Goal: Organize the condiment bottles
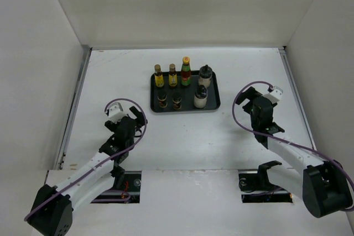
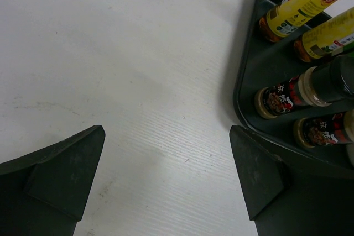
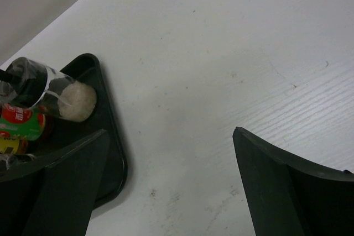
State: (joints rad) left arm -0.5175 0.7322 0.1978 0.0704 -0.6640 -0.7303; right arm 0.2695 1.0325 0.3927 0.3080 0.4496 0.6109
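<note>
All seven condiment bottles stand in the black tray [image 1: 188, 101]. At the back are two yellow-labelled bottles [image 1: 159, 75] [image 1: 172, 75] and the tall red-sauce bottle [image 1: 186, 71]. Two dark jars [image 1: 162, 100] [image 1: 177, 101] stand in front, and two cream shakers [image 1: 205, 75] [image 1: 201, 97] on the right. My left gripper [image 1: 130, 116] is open and empty over bare table, left of the tray. My right gripper [image 1: 253, 102] is open and empty to the tray's right. The left wrist view shows the left gripper [image 2: 167, 135], the yellow bottles [image 2: 298, 4] and a jar [image 2: 285, 96]. The right wrist view shows the right gripper [image 3: 170, 134] and a shaker [image 3: 52, 89].
White walls enclose the table on three sides. The tray's corner [image 2: 246, 87] lies close to my left gripper's right finger. The tray's other corner [image 3: 113, 153] lies to the left of my right gripper's left finger. Two cut-outs sit at the near edge by the arm bases.
</note>
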